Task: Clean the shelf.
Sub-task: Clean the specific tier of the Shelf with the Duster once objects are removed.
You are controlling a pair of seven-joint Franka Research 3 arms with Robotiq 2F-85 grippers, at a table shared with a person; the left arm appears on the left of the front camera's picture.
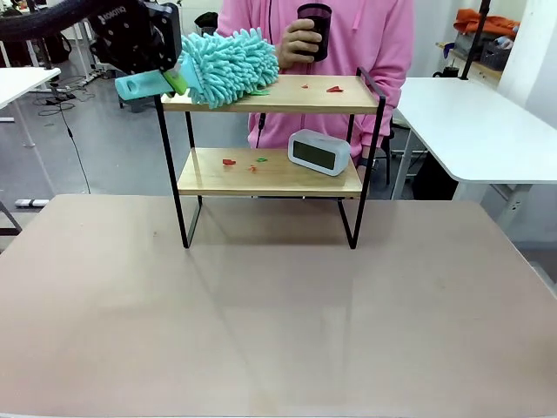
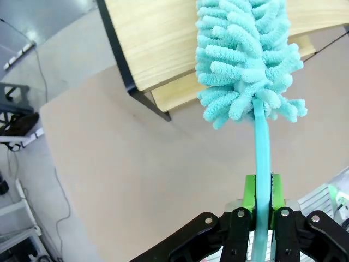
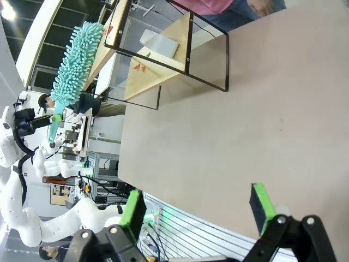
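The shelf (image 1: 270, 96) stands at the table's far side, two light wooden boards in a black frame. A fluffy turquoise duster (image 1: 228, 66) rests on the left end of its top board, and my left gripper (image 1: 171, 80) is shut on the duster's handle (image 2: 263, 164). Small red and green scraps (image 1: 320, 87) lie on the top board, and more scraps (image 1: 239, 163) on the lower board. My right gripper (image 3: 196, 207) hangs open over the table, far from the shelf (image 3: 158, 54), nothing between its fingers.
A grey digital clock (image 1: 318, 151) sits on the lower board at the right. Behind the shelf a person in a pink top holds a dark cup (image 1: 314, 30). The brown table (image 1: 278, 313) lies bare in front. White tables stand at both sides.
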